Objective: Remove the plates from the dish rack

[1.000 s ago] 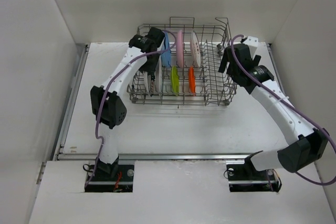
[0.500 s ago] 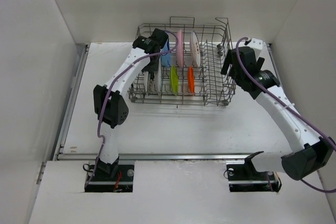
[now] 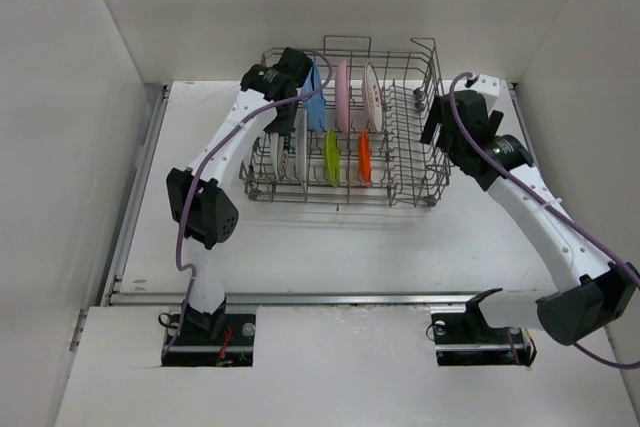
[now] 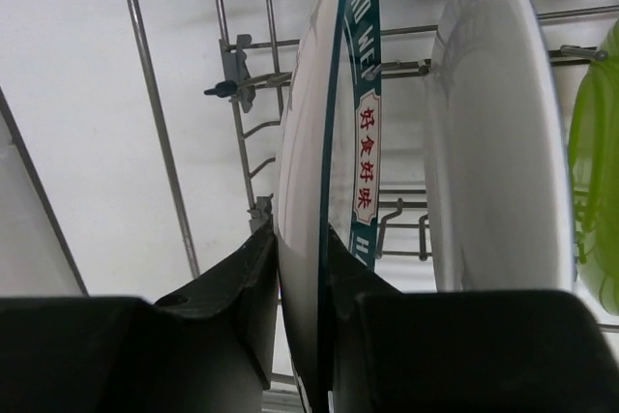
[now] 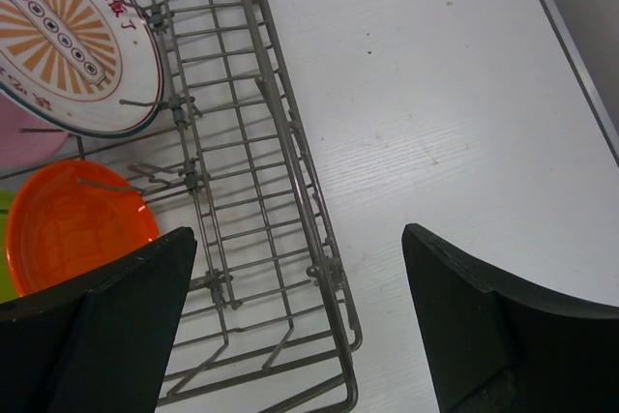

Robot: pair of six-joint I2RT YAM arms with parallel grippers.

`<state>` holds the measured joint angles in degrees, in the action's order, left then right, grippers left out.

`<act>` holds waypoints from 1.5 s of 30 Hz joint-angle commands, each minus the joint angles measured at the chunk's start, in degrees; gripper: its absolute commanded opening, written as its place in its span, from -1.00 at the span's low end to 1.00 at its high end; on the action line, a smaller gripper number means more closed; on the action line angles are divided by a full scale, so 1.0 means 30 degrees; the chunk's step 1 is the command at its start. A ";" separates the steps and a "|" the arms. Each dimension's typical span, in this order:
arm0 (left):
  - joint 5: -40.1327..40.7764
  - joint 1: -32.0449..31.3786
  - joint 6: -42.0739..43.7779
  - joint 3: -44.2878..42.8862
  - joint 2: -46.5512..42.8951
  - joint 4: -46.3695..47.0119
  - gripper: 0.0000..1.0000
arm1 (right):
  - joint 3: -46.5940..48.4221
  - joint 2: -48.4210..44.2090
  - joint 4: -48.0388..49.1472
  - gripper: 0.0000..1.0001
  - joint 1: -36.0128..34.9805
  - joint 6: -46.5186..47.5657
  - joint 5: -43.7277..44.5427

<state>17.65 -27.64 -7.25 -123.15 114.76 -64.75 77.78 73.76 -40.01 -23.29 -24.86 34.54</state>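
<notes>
- White table [image 3: 300,247], plain white walls [image 3: 60,97] around.
- Dish rack [image 3: 400,162] on the far side, long axis left-right; plates [image 3: 343,97] on edge inside.
- Left gripper [image 4: 300,236] clamps dark-rimmed plate [image 4: 348,94]; right gripper [image 5: 298,237] spread wide.

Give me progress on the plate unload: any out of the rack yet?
Done: nothing; no plate lies on the table outside the dish rack. In hand: left jaws shut on the dark-rimmed white plate, not yet clear of the rack. Right jaws open, empty, at the rack's right end. Left: that plate plus the plain white, light blue, pink, sunburst, lime green and orange plates.
</notes>
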 commanded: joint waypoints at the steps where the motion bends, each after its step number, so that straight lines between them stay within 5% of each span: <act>1: -0.1780 -0.0367 0.1185 -0.0934 -0.3712 0.0109 -1.00 | 0.0207 -0.0679 0.0592 0.87 0.0058 0.0172 -0.0380; 22: -0.2631 -0.0367 0.1944 -0.1516 -0.4035 0.0053 -1.00 | -0.0350 0.0639 0.0944 0.93 0.0058 0.1344 -0.1437; 28: -0.0322 -0.0541 0.3115 -0.4034 -0.3185 -0.0946 -1.00 | -0.0526 0.1020 0.1120 0.93 0.0058 0.1170 -0.1261; 41: 0.2639 -0.1393 0.4027 -0.3275 -0.3566 0.0019 -1.00 | -0.0291 0.2954 0.1120 0.98 0.0058 0.0993 0.0262; 45: 0.4017 0.0067 0.4525 -0.4035 -0.4850 0.0754 -1.00 | -0.0115 0.2954 0.1557 0.98 0.0058 0.0993 0.0612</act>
<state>23.66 -30.72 4.71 -132.77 105.14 -66.41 76.12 82.19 -37.98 -23.29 -21.23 34.79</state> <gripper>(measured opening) 0.136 0.992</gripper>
